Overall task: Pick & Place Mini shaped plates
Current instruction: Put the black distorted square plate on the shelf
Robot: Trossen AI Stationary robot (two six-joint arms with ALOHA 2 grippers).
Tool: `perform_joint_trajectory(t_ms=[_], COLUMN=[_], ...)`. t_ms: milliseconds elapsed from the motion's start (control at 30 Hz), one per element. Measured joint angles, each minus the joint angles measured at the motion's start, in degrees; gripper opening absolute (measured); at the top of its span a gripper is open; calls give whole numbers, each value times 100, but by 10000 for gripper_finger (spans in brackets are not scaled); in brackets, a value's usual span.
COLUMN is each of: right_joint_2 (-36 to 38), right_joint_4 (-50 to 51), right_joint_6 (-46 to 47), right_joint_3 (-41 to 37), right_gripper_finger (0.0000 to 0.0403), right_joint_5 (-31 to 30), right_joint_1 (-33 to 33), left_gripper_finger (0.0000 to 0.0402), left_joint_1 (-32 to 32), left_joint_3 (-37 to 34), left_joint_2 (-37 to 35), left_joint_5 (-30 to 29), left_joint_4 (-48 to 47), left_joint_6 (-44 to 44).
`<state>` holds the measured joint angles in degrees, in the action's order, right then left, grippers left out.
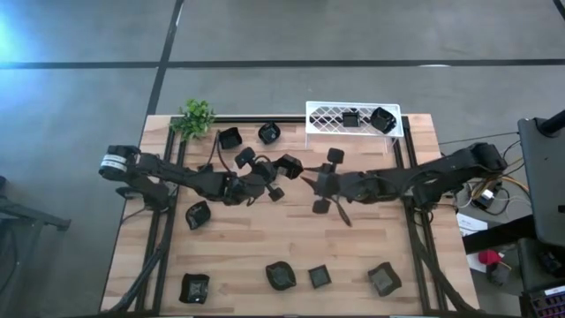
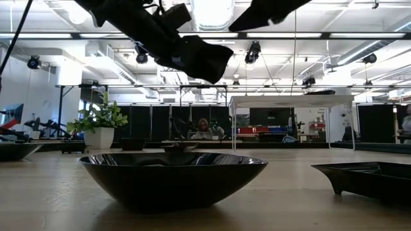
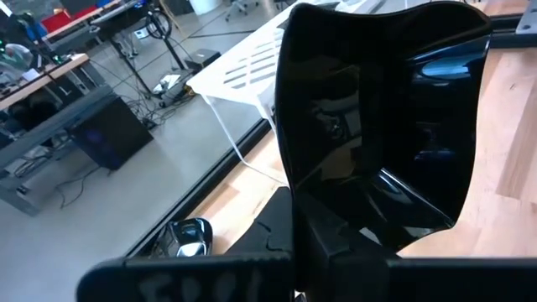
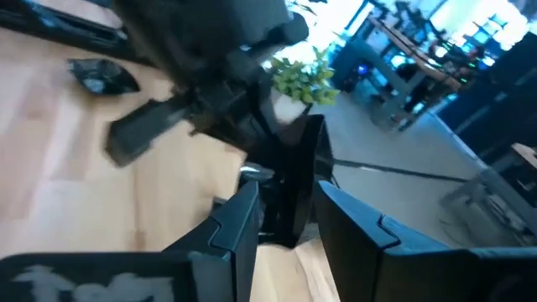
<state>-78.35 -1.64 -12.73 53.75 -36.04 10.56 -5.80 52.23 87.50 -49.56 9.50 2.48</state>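
Left gripper (image 1: 281,168) hangs above the middle of the pale wooden plank table (image 1: 238,247), clenched on a glossy black angular mini plate (image 3: 382,117); the left wrist view shows the plate pinched by one rim edge and standing upright between the fingers. The small green potted plant (image 1: 195,117) lies well behind and to the left of this gripper. Other dark mini plates lie scattered on the table, two just behind it (image 1: 268,133) and a row near the front edge (image 1: 281,276).

Right gripper (image 1: 311,183) faces the left one at close range, fingers spread and released. In the right wrist view its fingers (image 4: 239,222) bracket the edge of the held plate, apart from it as far as can be judged. The white lattice rack (image 1: 328,117), behind and to the right of this gripper, already carries two dark plates (image 1: 382,119).

Assessment: a hand-over appears in hand. The right fingers should close squarely on the free rim, and the left should release only once that grip is firm, or the plate may slip.
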Motion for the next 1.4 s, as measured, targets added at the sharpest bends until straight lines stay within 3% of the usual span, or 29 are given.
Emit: perform_joint_trajectory(t_ms=[333, 1400], right_joint_2=[-431, -421], right_joint_4=[-75, -36], right_joint_6=[-41, 26], right_joint_3=[163, 169], right_gripper_finger=[117, 46], right_joint_5=[-23, -81], right_joint_1=[-261, -349], left_gripper_finger=[0, 0], left_joint_1=[0, -160], left_joint_3=[0, -7], left_joint_2=[0, 0], left_joint_5=[0, 7], left_joint_4=[41, 343], left_joint_6=[-56, -244])
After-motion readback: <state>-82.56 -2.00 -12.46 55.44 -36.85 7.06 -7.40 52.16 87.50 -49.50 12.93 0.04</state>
